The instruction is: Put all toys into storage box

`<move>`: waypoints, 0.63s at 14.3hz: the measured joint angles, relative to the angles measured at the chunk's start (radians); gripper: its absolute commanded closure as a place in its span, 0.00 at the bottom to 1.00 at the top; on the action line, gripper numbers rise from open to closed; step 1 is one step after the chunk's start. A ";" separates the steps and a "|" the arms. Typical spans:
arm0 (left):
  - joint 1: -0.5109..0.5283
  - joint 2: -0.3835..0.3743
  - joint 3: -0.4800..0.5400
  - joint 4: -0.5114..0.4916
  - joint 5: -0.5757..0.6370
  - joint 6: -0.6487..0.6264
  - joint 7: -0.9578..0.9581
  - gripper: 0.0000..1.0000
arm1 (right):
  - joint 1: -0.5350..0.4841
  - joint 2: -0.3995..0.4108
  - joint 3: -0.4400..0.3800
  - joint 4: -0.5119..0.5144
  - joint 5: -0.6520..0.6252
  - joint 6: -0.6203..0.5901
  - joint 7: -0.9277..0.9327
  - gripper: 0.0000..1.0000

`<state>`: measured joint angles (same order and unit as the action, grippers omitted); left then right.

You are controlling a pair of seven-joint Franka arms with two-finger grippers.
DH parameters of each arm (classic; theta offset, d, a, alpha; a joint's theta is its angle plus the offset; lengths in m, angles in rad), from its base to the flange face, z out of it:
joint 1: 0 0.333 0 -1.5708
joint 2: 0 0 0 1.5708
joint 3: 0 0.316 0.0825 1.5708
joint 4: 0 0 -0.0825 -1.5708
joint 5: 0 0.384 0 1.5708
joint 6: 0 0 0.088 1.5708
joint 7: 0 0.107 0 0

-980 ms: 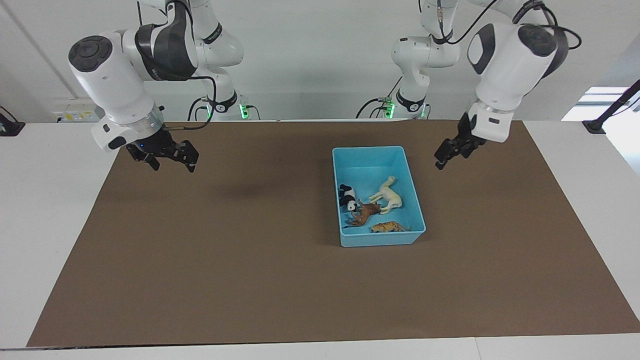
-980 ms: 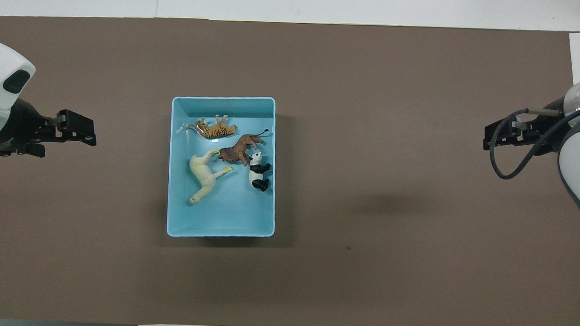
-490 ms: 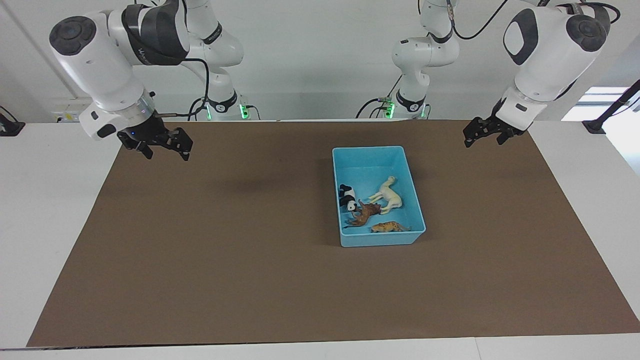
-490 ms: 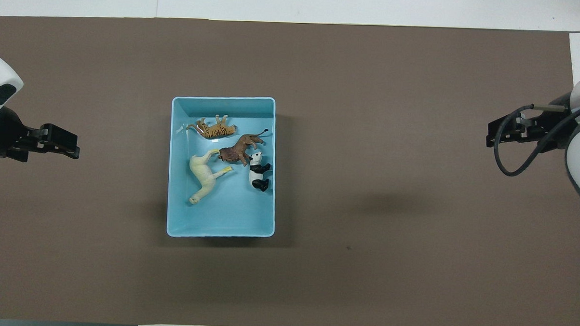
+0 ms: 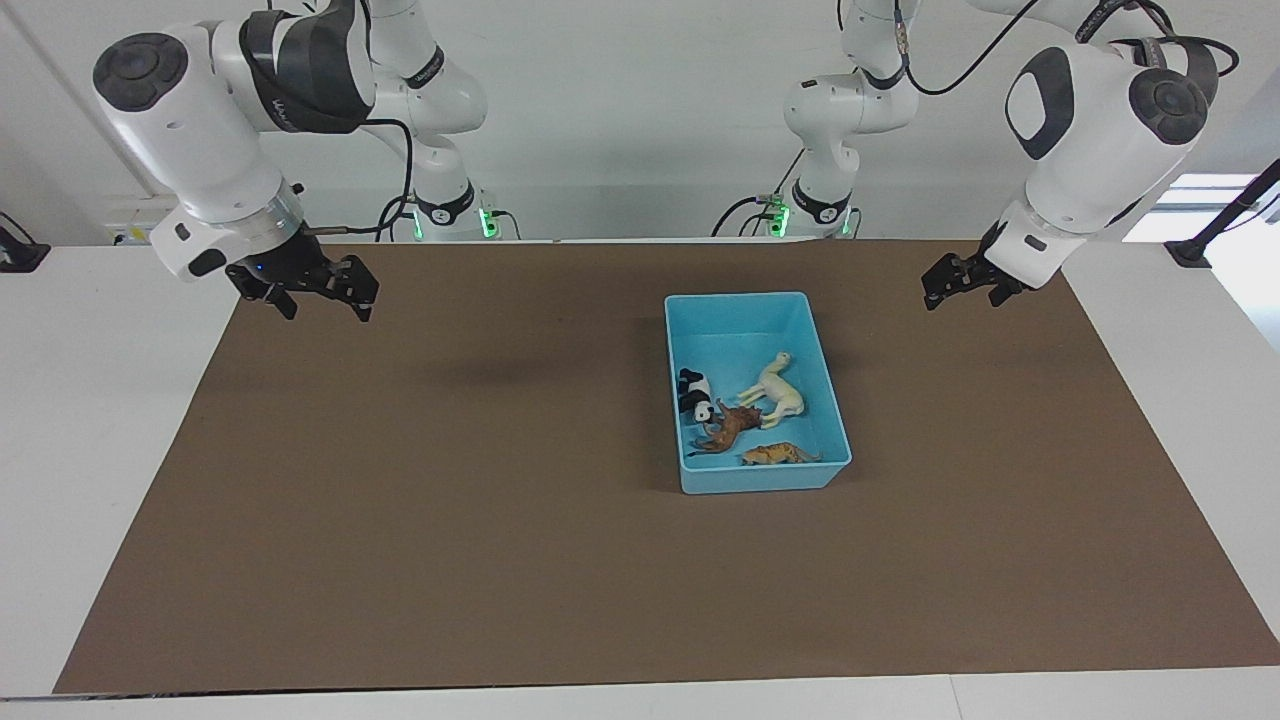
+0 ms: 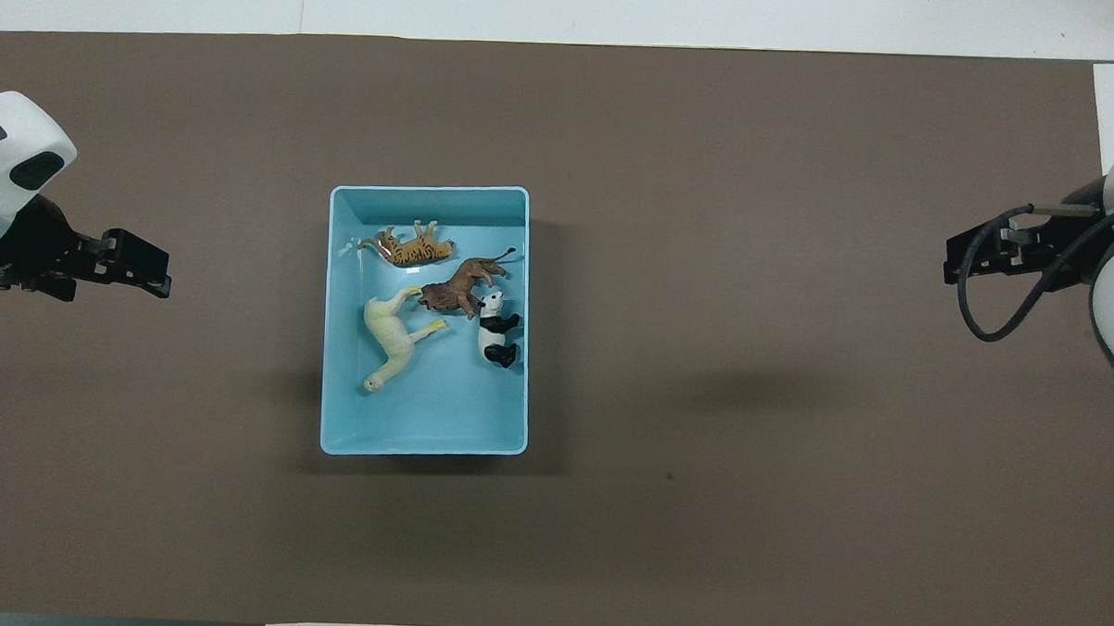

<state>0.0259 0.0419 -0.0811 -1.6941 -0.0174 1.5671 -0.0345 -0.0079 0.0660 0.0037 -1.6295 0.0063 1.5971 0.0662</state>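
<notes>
All four toys in the box (image 5: 757,312): llama (image 5: 777,390), panda (image 5: 694,394), lion (image 5: 729,427), cat (image 5: 778,455), lying on the floor of it at the end farther from the robots. Nothing left on the brown mat (image 5: 400,500). Left pincer (image 5: 946,282) edged slightly further toward its own end of the worktop, still raised; right pincer (image 5: 340,292) drawn slightly outward too. Both apparently spread wide and empty. Task looks complete; arms seemingly retiring.

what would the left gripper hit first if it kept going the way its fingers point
Probably just the brown mat. The left gripper, open and empty, hangs over the mat's edge at the left arm's end, angled down toward the storage box, though likely landing short of it; depth is unclear.
</notes>
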 measured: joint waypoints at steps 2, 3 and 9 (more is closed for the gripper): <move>-0.005 0.000 -0.011 0.000 0.000 0.003 0.000 0.00 | 0.000 0.000 0.000 0.000 0.000 0.000 -0.019 0.00; -0.008 0.000 -0.016 0.000 0.000 0.005 0.000 0.00 | 0.000 0.000 0.000 0.000 0.000 0.000 -0.029 0.00; -0.008 0.007 -0.017 0.002 0.000 0.007 0.002 0.00 | -0.004 0.000 0.000 0.000 0.000 0.000 -0.070 0.00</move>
<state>0.0175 0.0492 -0.0984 -1.6917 -0.0175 1.5745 -0.0328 -0.0119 0.0660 0.0035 -1.6293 0.0058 1.5971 -0.0036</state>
